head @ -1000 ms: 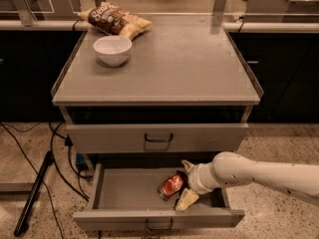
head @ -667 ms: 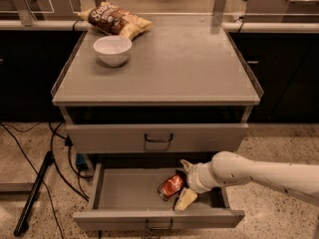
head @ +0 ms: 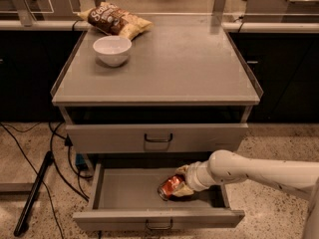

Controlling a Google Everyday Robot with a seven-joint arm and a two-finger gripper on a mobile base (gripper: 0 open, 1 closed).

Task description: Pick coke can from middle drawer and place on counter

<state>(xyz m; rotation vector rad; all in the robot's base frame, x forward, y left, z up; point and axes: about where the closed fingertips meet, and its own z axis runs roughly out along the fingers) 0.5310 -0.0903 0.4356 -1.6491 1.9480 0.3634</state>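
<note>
Open middle drawer (head: pixel 124 193), coke can (head: pixel 168 188) against tool (head: pixel 178 182)

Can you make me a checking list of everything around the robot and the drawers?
Surface: counter, grey, with a raised rim.
Job's things: coke can lies on its side in the open middle drawer, not yet on the counter.
Clutter: white bowl and chip bag at the counter's back left.
Grippers: gripper is inside the drawer, right at the can.
Cables: dark cables trail on the floor at left, beside a black pole.
Surroundings: shut drawer front above; speckled floor; dark cabinets behind.
</note>
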